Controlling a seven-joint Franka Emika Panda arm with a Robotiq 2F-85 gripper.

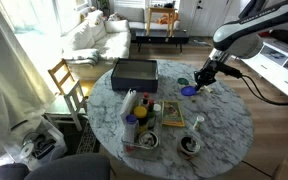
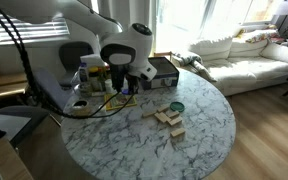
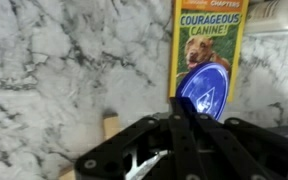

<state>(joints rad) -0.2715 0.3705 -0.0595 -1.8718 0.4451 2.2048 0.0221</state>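
Blue disc sits at twelve o'clock just beyond our clenched gripper, overlapping the book; we see the arm reaching down from three o'clock over the marble table.

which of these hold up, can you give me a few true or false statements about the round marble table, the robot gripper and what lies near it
1. The round white marble table carries a black rectangular box. True.
2. The robot gripper has its jaws wide open. False: they are shut.
3. The flat round disc just ahead of the gripper is red. False: it is blue.
4. The yellow book in the wrist view is titled Courageous Canine. True.
5. The sofa behind the table is black. False: it is white.
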